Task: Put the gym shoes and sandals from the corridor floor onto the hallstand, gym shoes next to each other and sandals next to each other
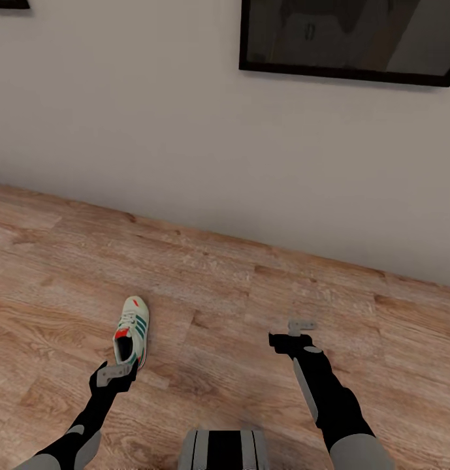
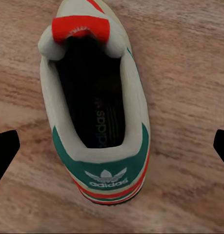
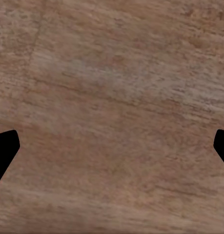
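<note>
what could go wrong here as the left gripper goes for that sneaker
1. The left gripper is open above the heel of the gym shoe; the fingers sit wide of the heel, so closing may catch only the soft collar and slip.
2. The shoe lies loose on the corridor floor; a finger landing on it could push it away.
3. The right gripper hangs open over bare floor, giving no support.

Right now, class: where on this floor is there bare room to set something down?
Bare planks lie between the gym shoe and the wall, and across the floor to the right gripper. It is crowded only around the shoe, at the left gripper.
</note>
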Available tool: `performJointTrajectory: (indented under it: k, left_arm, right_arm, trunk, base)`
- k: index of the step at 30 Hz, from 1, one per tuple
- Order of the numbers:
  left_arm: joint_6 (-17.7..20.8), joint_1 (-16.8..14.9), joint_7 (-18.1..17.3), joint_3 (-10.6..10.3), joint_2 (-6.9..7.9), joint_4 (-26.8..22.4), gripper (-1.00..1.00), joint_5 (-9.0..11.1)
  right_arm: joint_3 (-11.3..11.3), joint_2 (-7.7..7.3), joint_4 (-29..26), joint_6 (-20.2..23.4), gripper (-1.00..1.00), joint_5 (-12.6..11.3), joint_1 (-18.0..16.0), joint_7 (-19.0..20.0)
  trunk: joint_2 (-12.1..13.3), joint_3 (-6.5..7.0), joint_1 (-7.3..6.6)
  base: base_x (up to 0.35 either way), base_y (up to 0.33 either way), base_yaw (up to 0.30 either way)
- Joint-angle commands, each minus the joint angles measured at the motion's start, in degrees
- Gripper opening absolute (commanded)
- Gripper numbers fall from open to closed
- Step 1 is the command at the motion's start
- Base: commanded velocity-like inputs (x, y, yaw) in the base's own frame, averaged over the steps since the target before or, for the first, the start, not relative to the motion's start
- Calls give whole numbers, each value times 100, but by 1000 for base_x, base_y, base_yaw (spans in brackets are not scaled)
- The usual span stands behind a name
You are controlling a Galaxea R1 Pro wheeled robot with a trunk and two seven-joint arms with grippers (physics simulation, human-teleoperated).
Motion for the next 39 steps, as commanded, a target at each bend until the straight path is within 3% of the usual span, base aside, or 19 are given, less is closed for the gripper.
performJointTrajectory:
  k: [1,7,21,34,39]
  left_arm:
    - [-13,-3,-39,-25,3,1,100,62]
    - [-13,-3,-39,33,4,-3,100,68]
    - [-13,-3,-23,69,5,-4,100,78]
    - [-13,-3,-21,124,-10,-4,100,79]
    - [-13,-3,-19,130,-28,-2,100,83]
  right_arm:
    - [-7,5,-8,33,100,39,-2,3]
    - [3,5,-9,33,100,39,-2,5]
    - [13,5,-76,33,100,39,-2,-5]
    - [59,7,-1022,25,100,91,-2,-42]
    - [290,5,-1294,27,100,97,-2,-36]
  trunk:
    - [-3,-36,1]
    - [-4,-102,4]
    - [-4,-113,4]
    - [-4,-113,4]
    - [-4,-113,4]
  base:
    - [0,0,0]
    - [0,0,0]
    - [58,-49,0]
    - [36,-33,18]
    - [1,0,2]
